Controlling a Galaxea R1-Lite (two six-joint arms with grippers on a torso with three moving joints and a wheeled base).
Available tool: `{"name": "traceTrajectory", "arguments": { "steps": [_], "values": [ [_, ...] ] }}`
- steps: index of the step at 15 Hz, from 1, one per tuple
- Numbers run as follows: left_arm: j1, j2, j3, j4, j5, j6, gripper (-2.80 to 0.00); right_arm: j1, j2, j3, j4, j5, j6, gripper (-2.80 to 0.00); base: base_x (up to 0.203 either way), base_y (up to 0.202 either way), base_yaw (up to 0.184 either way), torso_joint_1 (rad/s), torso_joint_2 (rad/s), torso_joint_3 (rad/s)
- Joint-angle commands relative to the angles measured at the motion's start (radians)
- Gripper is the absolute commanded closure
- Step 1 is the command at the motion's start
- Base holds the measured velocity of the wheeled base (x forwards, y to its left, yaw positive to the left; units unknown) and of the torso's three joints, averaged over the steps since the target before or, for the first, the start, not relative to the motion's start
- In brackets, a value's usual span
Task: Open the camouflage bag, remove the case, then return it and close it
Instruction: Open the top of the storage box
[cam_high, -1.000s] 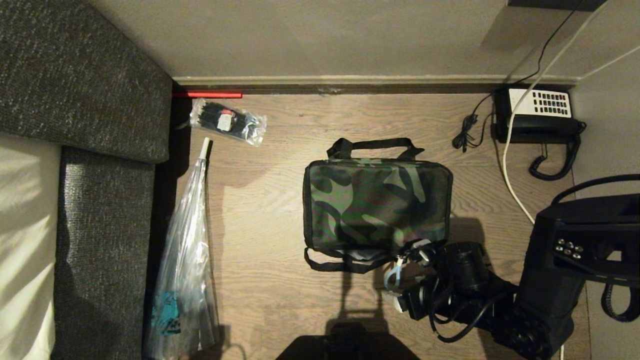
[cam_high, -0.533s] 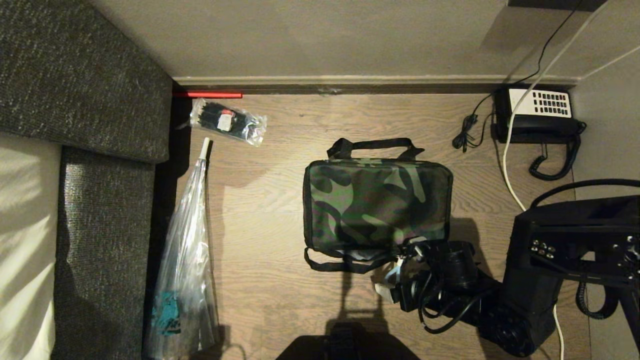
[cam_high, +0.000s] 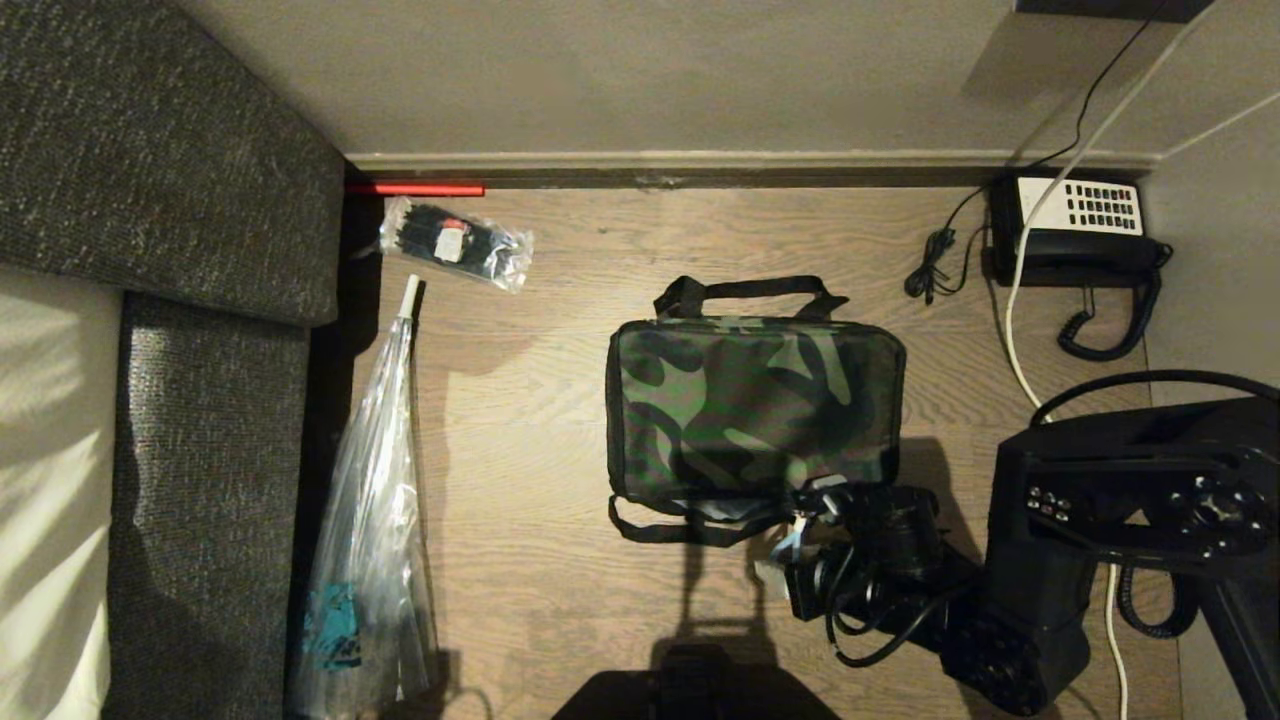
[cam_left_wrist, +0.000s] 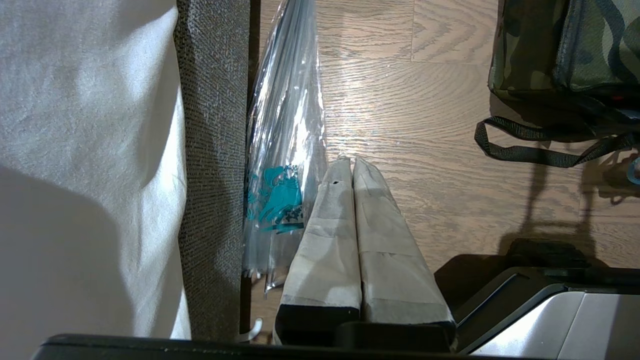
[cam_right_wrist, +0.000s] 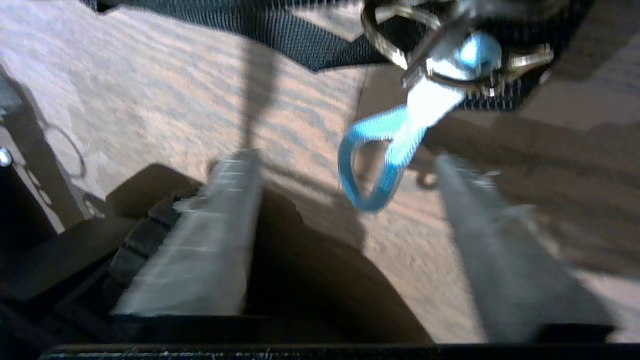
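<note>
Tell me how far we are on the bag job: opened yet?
Nothing is done yet: the camouflage bag lies closed on the floor, no case visible. In hand: the right gripper, fingers apart, sits at the bag's near right corner with the blue zipper pull loop between them, ungrasped. Left: unzipping, removing the case, returning it, closing.

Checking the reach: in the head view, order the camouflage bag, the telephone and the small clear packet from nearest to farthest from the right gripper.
From the right gripper:
1. Camouflage bag, right beside it.
2. Telephone, far right, by the wall.
3. Small clear packet, far left, by the wall.
</note>
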Motion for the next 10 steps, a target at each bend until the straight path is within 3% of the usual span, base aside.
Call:
{"name": "traceTrajectory", "arguments": {
  "steps": [1, 10],
  "values": [
    [0.000, 0.001, 0.002, 0.000, 0.000, 0.000, 0.00, 0.000, 0.025, -0.014, -0.019, -0.003, -0.001, 0.00, 0.000, 0.000, 0.000, 0.000, 0.00, 0.000],
    [0.000, 0.001, 0.002, 0.000, 0.000, 0.000, 0.00, -0.006, -0.056, 0.018, -0.061, -0.004, -0.012, 0.00, 0.000, 0.000, 0.000, 0.000, 0.00, 0.000]
  ]
}}
